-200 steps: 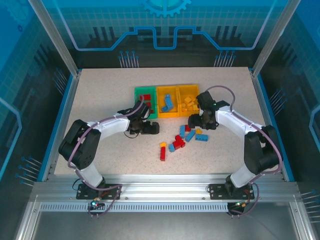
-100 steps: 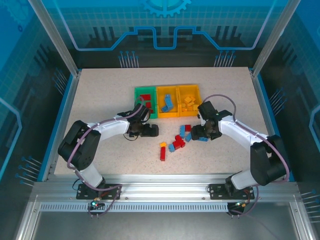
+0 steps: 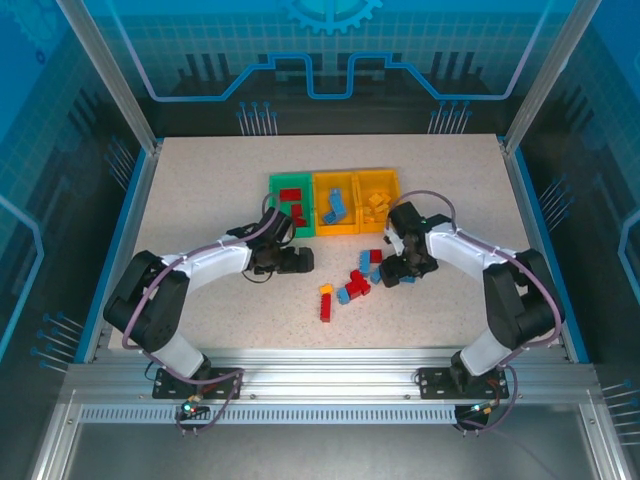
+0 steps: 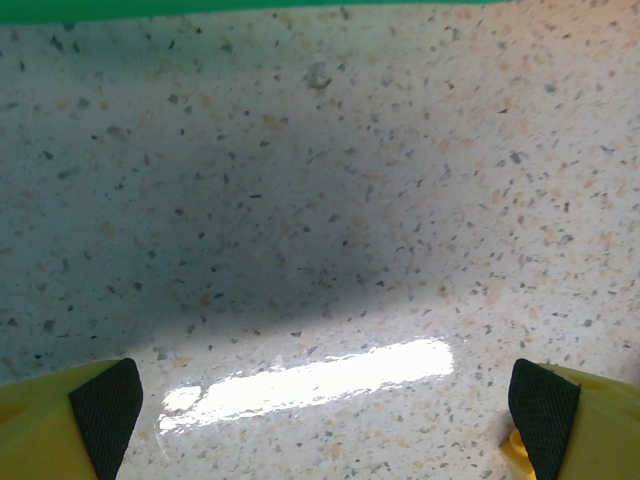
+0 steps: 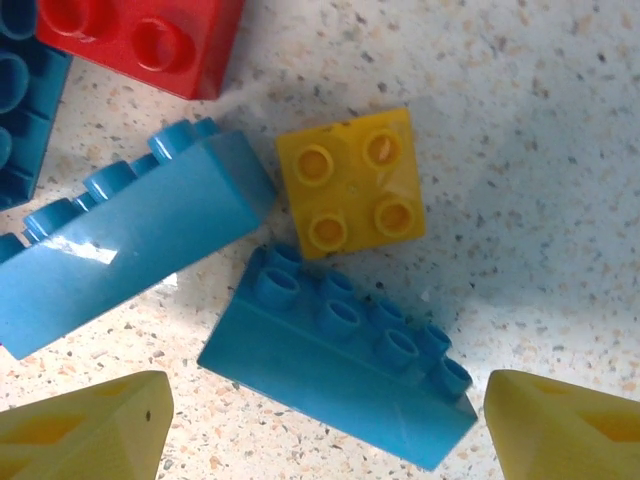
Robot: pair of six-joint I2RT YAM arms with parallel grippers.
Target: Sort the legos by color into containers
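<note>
The three joined containers stand at the back: a green bin (image 3: 290, 192) with red legos, a middle orange-yellow bin (image 3: 336, 207) with blue ones, and a right orange-yellow bin (image 3: 378, 195) with yellow ones. Loose legos (image 3: 356, 283) lie in front of them. My right gripper (image 3: 401, 272) (image 5: 325, 430) is open low over the pile, its fingers either side of a blue brick (image 5: 340, 370). A yellow square brick (image 5: 350, 180) touches that blue one. My left gripper (image 3: 298, 260) (image 4: 325, 410) is open over bare table, the green bin's edge (image 4: 250, 8) just beyond.
A second blue brick (image 5: 120, 260) lies on its side to the left of the fingers, with a red brick (image 5: 140, 35) beyond it. A red brick (image 3: 325, 308) and a yellow one (image 3: 326, 289) sit apart nearer the front. Bare table spreads left and right.
My right gripper has come away from the right bin and dropped onto the loose pile. My left gripper has shifted slightly toward the near left, staying open.
</note>
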